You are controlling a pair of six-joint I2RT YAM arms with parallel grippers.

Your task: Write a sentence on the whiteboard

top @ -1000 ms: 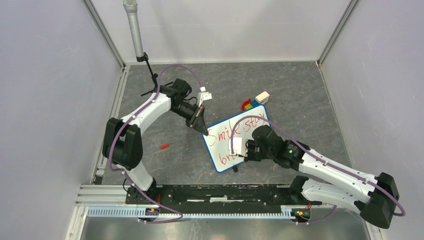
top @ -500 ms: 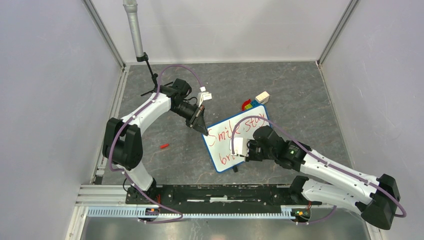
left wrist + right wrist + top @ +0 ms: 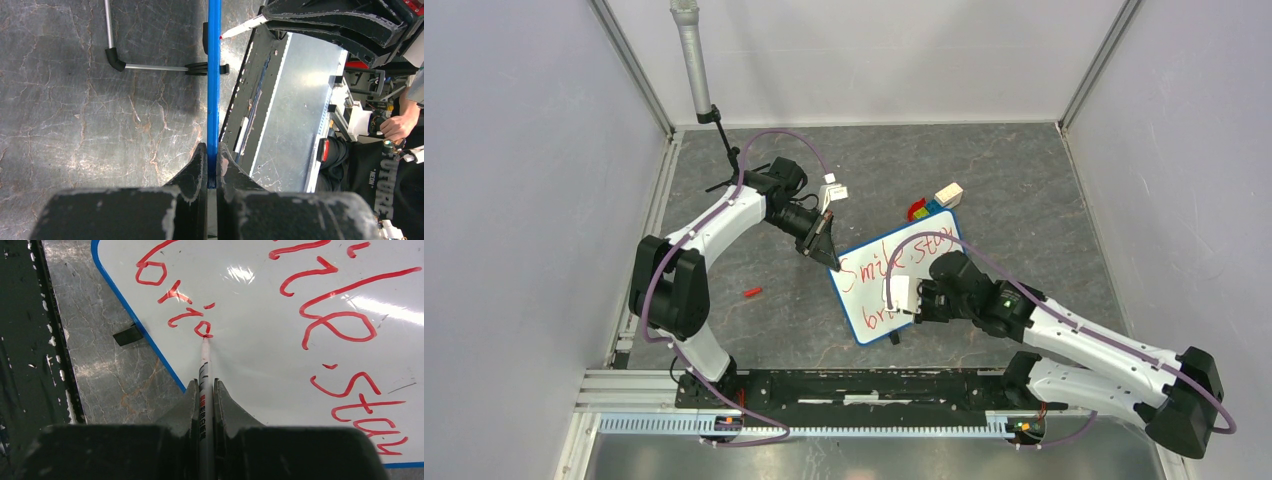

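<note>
The whiteboard [image 3: 876, 292] stands tilted mid-table on thin wire legs; its blue rim [image 3: 214, 75] shows edge-on in the left wrist view. My left gripper [image 3: 831, 258] is shut on the board's upper-left rim [image 3: 213, 159]. My right gripper [image 3: 205, 387] is shut on a white marker [image 3: 204, 370] with its red tip touching the board [image 3: 260, 330]. The sentence [image 3: 330, 315] in red reads "Smile, stay" with "bri" and a partly formed letter [image 3: 203, 329] at the tip. In the top view the right gripper [image 3: 902, 295] covers part of the second line.
A red marker cap [image 3: 751, 293] lies on the table left of the board. Small coloured blocks [image 3: 934, 200] sit behind the board. A grey pole on a stand [image 3: 692, 60] rises at the back left. A black rail [image 3: 864, 390] runs along the near edge.
The right gripper with the marker shifted very slightly on the second line. The left arm and the board stayed still.
</note>
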